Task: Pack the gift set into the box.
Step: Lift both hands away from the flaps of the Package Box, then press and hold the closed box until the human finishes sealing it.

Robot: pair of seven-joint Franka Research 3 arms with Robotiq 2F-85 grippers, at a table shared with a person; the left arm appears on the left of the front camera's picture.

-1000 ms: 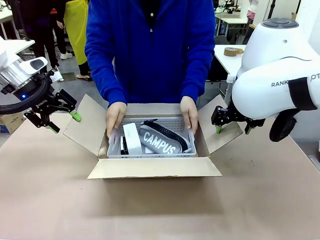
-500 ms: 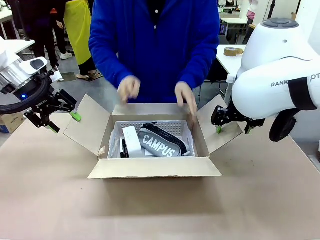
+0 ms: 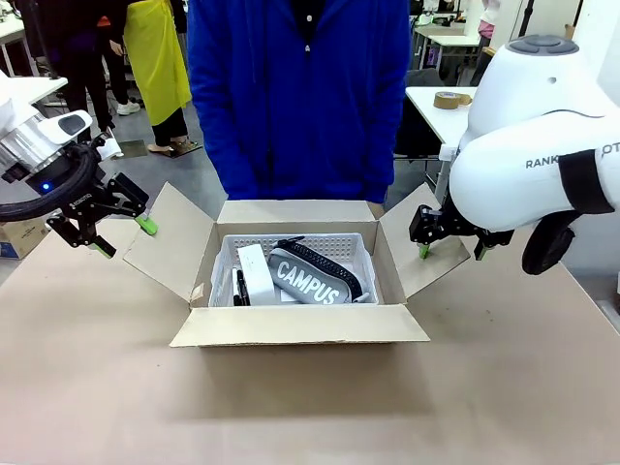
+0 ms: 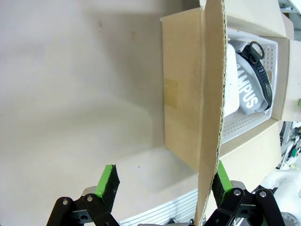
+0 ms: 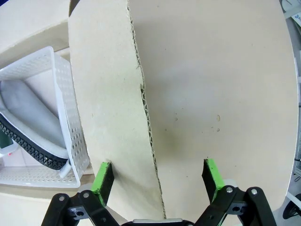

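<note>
The box point(image 3: 291, 325) stands open at the table's middle with its flaps spread. Inside sits the gift set: a white perforated basket point(image 3: 291, 242) holding a grey "CAMPUS" pouch point(image 3: 310, 276), a small white box point(image 3: 257, 271) and black pens point(image 3: 238, 286). My left gripper point(image 3: 124, 237) hangs open just outside the left flap point(image 4: 209, 94). In the left wrist view that flap's edge runs between the fingers, close to one pad point(image 4: 221, 181). My right gripper point(image 3: 450, 250) is open, and the right flap's edge point(image 5: 141, 94) runs between its fingers. The basket point(image 5: 47, 61) lies beyond that flap.
A person in a blue top point(image 3: 300, 97) stands right behind the box, hands out of view. A tape roll point(image 3: 447, 99) lies on a white table at the back right. A small carton point(image 3: 19, 237) sits at the left edge. Bare brown tabletop point(image 3: 310, 407) stretches in front.
The person's hands let go of the basket, rose and drew back out of view. The basket now rests in the box. Neither gripper has moved.
</note>
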